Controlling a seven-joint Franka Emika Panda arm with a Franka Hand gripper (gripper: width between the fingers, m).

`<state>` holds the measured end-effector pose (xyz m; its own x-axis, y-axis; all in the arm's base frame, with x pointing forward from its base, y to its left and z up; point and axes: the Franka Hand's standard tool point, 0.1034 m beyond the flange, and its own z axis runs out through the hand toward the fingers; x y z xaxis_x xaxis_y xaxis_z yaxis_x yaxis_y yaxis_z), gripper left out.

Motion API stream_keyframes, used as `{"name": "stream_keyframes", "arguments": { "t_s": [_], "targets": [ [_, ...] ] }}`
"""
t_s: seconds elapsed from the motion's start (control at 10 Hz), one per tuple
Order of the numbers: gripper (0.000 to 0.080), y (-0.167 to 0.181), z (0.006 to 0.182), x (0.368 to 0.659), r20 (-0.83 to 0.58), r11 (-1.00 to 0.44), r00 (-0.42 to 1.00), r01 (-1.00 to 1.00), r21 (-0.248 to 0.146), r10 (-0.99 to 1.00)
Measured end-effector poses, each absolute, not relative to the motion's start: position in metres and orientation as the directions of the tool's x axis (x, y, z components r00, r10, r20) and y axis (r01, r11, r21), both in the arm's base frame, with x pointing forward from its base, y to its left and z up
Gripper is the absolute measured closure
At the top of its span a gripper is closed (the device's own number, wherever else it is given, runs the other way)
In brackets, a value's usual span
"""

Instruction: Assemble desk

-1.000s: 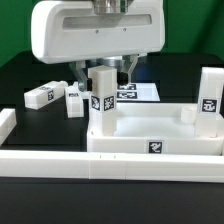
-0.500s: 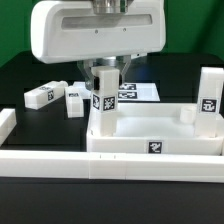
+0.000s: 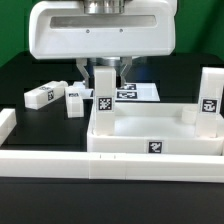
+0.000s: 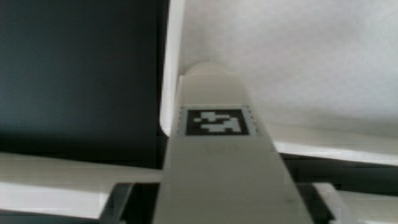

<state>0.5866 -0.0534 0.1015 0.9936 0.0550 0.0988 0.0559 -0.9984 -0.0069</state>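
The tray-like tabletop (image 3: 130, 128) lies on the black table (image 3: 18, 85), just behind the front border bar (image 3: 60, 165). At the tray's near corner on the exterior view's left stands the held leg (image 3: 103, 100), upright. The gripper (image 3: 104, 72) is clenched on its top, one finger against each side (the wrist view agrees: the leg (image 4: 222, 170) runs between the dark fingers (image 4: 139, 197)). Whether it is fully seated in its socket I cannot tell.

A second leg (image 3: 208, 95) stands upright at the tray's near corner on the exterior view's right, with a round socket (image 3: 187, 115) just beside it.

Black-and-white square tags sit on both upright legs and on the tray's front wall tag (image 3: 155, 147). They are patterns only, with no readable writing.

Two loose legs (image 3: 40, 96) (image 3: 73, 100), also tagged, lie near each other on the table towards the exterior view's left. The marker board (image 3: 140, 93) lies flat behind the held leg.
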Motion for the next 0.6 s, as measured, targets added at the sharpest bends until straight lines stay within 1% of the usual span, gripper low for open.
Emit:
{"name": "stream_keyframes", "arguments": {
  "t_s": [0.3,0.6],
  "targets": [
    [0.0509,-0.0550,0.1010,0.5862,0.094,-0.956,0.952,-0.290,-0.045,-0.293],
    [0.0509,-0.0549,0.1011,0.5871,0.087,-0.820,0.816,-0.567,-0.073,-0.572]
  ]
}}
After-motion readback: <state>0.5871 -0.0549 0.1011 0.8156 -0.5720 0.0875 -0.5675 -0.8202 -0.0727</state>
